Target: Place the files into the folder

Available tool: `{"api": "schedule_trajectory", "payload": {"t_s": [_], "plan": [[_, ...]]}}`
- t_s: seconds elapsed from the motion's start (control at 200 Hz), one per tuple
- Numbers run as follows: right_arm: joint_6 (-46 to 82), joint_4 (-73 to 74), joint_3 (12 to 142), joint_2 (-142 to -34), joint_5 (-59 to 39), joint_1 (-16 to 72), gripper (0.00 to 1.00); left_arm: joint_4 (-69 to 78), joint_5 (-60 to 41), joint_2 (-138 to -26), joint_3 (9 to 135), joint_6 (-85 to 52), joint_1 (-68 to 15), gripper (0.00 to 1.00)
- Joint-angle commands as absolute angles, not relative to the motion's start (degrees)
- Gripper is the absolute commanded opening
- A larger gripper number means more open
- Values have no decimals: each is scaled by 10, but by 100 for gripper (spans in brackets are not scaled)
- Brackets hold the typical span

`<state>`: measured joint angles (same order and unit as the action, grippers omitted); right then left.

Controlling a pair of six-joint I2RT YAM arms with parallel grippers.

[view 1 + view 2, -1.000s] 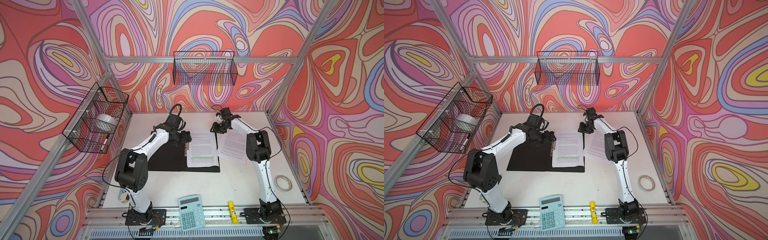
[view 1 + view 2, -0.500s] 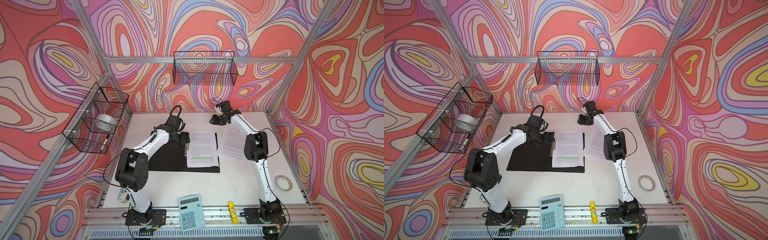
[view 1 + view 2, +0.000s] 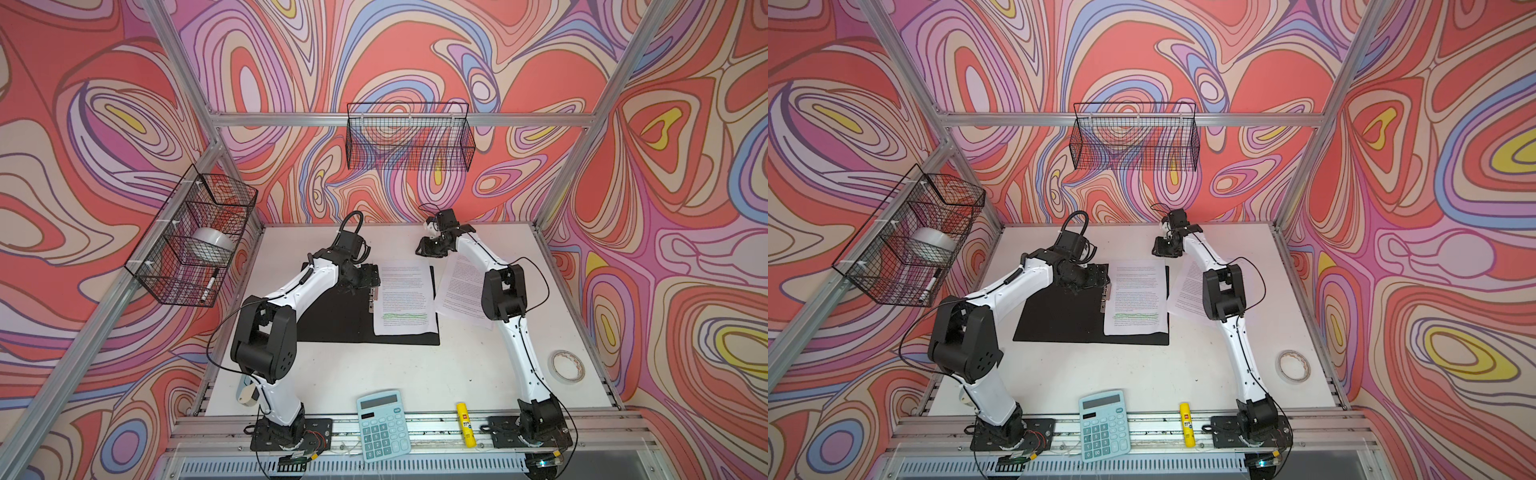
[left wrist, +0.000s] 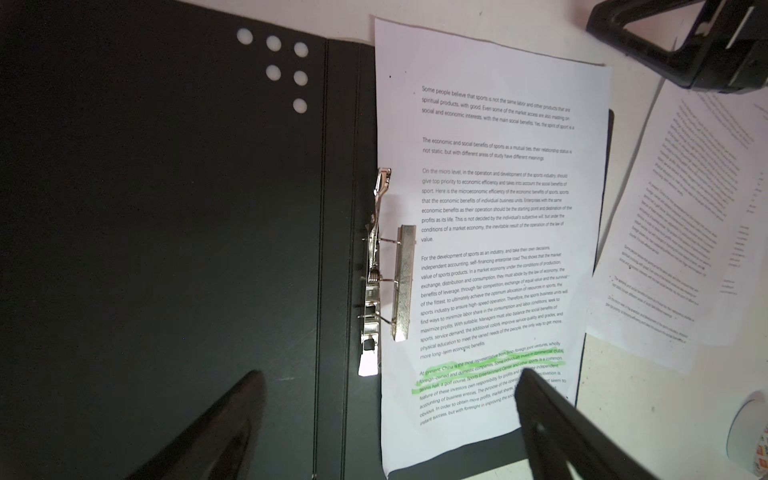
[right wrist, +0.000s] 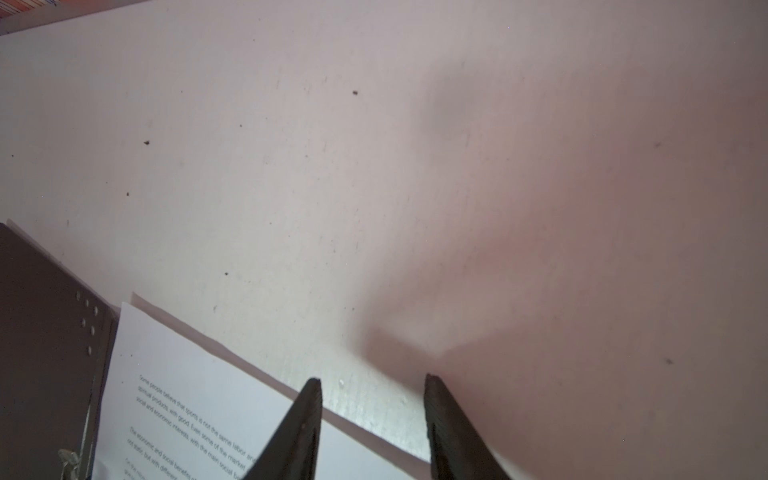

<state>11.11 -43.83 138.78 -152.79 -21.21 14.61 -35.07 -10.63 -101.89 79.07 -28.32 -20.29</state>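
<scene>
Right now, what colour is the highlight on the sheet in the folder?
Green; the highlight shows best in the left wrist view.

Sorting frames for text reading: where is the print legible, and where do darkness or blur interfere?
Left wrist view: print on the files sharp, folder interior near-featureless black, left gripper blurred. Right wrist view: pinkish cast, soft shadow across the table. Both top views: evenly lit, print too small to read.
</scene>
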Motion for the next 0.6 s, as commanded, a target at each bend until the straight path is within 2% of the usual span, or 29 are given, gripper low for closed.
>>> {"api": "schedule_trajectory", "payload": {"t_s": [0.0, 0.596], "plan": [[86, -498, 1386, -1532, -218, 148, 43, -353, -110, -1020, 782, -289, -201, 94], [38, -554, 1350, -1485, -205, 149, 39, -349, -112, -1005, 777, -289, -202, 94]]}}
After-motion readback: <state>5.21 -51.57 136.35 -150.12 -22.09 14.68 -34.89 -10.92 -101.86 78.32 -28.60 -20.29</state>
